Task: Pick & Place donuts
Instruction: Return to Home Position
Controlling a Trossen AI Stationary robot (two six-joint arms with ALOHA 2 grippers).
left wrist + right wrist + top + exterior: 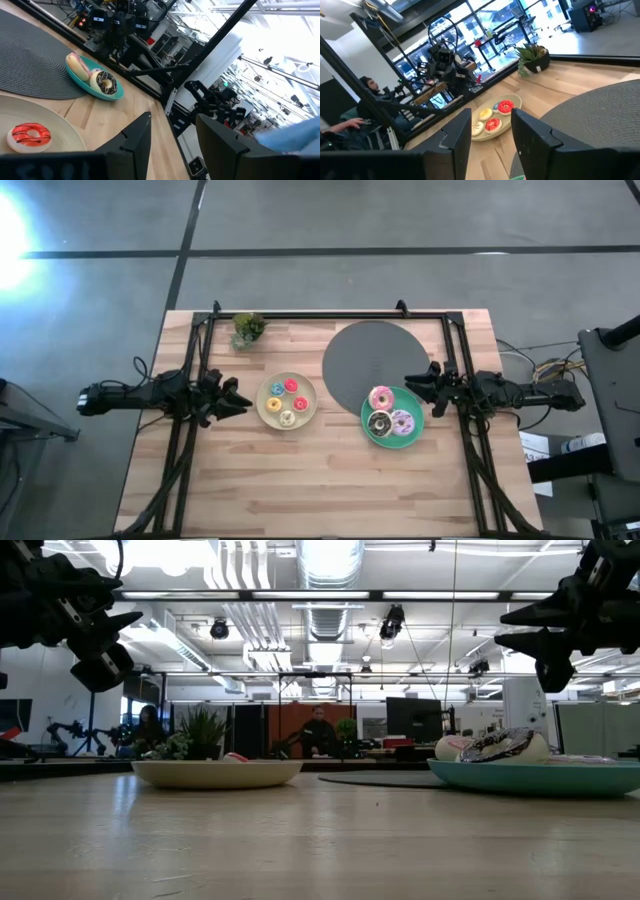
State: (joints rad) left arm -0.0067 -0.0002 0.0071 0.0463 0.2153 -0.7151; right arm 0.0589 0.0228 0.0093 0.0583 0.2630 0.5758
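Both jaws are held apart and empty, clear of the bench (pixel 300 490). Ahead of the left jaws, mini donuts (pixel 301 403) are seen on the cream plate (pixel 309 416); beside the right jaws, larger donuts (pixel 381 397) on the teal plate (pixel 392 444). None loose; placing judged done.

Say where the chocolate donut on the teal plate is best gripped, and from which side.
From above, probably: one finger in the hole, the other outside on the edge facing the cream plate. The chocolate donut shows its hole upward in the teal plate; the pink donut and lilac donut crowd its other sides.
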